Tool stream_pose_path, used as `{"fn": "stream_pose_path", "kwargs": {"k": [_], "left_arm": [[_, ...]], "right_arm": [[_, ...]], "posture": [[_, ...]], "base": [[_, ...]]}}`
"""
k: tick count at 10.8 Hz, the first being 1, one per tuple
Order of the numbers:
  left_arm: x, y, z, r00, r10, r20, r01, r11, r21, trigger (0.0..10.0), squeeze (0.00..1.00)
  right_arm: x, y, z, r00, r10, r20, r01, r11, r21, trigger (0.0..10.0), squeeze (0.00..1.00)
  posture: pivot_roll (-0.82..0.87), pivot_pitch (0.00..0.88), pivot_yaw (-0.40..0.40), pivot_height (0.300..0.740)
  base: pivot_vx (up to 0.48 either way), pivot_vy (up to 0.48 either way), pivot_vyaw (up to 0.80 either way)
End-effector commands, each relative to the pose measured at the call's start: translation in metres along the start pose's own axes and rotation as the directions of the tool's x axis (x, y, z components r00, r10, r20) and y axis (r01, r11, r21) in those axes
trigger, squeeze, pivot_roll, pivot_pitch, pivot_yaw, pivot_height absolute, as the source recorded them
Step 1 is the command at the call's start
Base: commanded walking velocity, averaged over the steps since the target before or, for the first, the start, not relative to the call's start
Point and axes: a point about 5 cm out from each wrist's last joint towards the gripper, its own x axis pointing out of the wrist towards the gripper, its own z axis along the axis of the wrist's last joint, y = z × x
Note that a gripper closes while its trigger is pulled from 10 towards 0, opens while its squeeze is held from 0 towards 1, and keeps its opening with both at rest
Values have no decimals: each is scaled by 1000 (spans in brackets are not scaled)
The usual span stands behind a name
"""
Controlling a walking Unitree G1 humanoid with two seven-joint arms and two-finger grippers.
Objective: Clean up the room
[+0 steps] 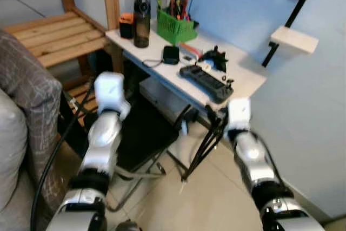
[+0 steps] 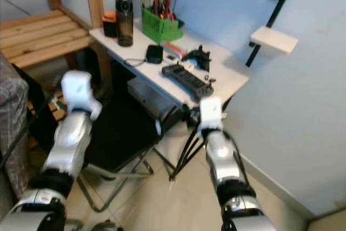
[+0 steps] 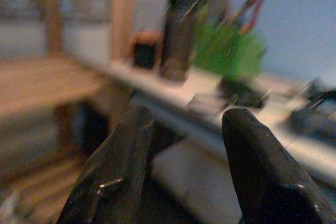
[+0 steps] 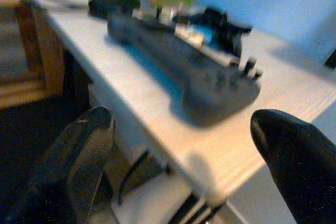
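While both arms reach toward the white desk (image 1: 246, 77), the left eye view puts it across the upper middle of the frame, carrying a dark bottle (image 1: 141, 19), an orange-topped box (image 1: 126, 25), a green basket (image 1: 175, 27) of tools, a small black puck (image 1: 171, 54) and a long dark controller (image 1: 206, 82). A wooden slatted shelf (image 1: 51, 36) fills the upper left, and a black folding chair (image 1: 143, 133) sits below the desk.

From the right eye view, the white shelf bracket (image 2: 273, 38) sits at upper right.

Low in the left wrist view, the left gripper (image 3: 184, 171) has its fingers parted and empty, with the bottle and basket blurred beyond.

Across the bottom of the right wrist view, the right gripper (image 4: 184, 156) is spread wide, holding nothing, just short of the desk edge, with the controller close ahead. This view shows the controller's knobs, which the head views barely resolve.

Judging from this, the likely risk is a finger catching the desk edge or nudging the controller into the clutter beside it; the blur makes aiming uncertain.
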Motion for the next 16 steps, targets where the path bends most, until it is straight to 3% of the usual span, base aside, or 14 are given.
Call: {"fn": "stream_pose_path", "kwargs": {"k": [1, 4, 6, 7, 8, 9, 10, 11, 12, 13, 15, 16], "left_arm": [[-3, 3, -8, 999, 41, -19, -41, 999, -14, 10000, 0], [-3, 8, -10, 992, 123, 13, -123, 992, 33, 10000, 0], [-6, -3, -19, 995, 100, -11, -98, 991, 87, 10000, 0], [-11, -33, -29, 998, 6, -64, -5, 1000, 16, 10000, 0], [-12, -46, -30, 997, -41, -73, 40, 999, -20, 10000, 0], [-18, -75, -31, 990, -119, -79, 112, 990, -84, 10000, 0], [-26, -85, -29, 984, -168, -50, 162, 981, -110, 10000, 0], [-36, -83, -27, 979, -205, -16, 203, 977, -68, 10000, 0], [-43, -71, -24, 983, -182, 10, 182, 983, -32, 10000, 0], [-48, -53, -25, 993, -117, 7, 117, 993, -5, 10000, 0], [-58, -37, -23, 997, -74, 8, 74, 995, 63, 10000, 0], [-79, -30, -12, 993, -120, 21, 115, 979, 170, 10000, 0]], "right_arm": [[-3, -7, -8, 999, -22, -32, 21, 999, -27, 10000, 43], [-4, -13, -13, 997, -58, -49, 57, 998, -25, 10000, 39], [-8, -17, -21, 994, -75, -81, 75, 997, -3, 10000, 35], [-13, -25, -26, 992, -86, -93, 85, 996, -15, 10000, 35], [-17, -29, -29, 991, -90, -96, 88, 996, -19, 10000, 39], [-30, -41, -39, 990, -88, -110, 86, 996, -29, 10000, 35], [-43, -50, -46, 991, -71, -109, 67, 997, -37, 10000, 35], [-56, -61, -53, 990, -75, -122, 71, 997, -39, 10000, 39], [-61, -67, -54, 989, -87, -119, 82, 996, -47, 10000, 39], [-59, -67, -50, 989, -102, -102, 99, 994, -40, 10000, 39], [-57, -56, -42, 995, -82, -58, 81, 997, -17, 10000, 39], [-74, -56, -41, 998, -51, -34, 50, 998, -25, 10000, 35]], "posture": [[192, 0, -97, 740], [188, 0, -107, 740], [188, 0, -109, 740], [190, 0, -107, 740], [190, 0, -107, 740], [189, 0, -110, 740], [188, 0, -112, 740], [173, 0, -102, 740], [163, 0, -92, 740], [156, 0, -78, 740], [154, 0, -75, 740], [152, 0, -75, 740]], "base": [[0, 0, 0], [0, 0, 0], [0, 0, 0], [0, 0, 0], [0, 0, 0], [0, 0, 0], [0, 0, 0], [0, 0, 0], [0, 0, 0], [0, 0, 0], [0, 0, 0], [0, 0, 0]]}}
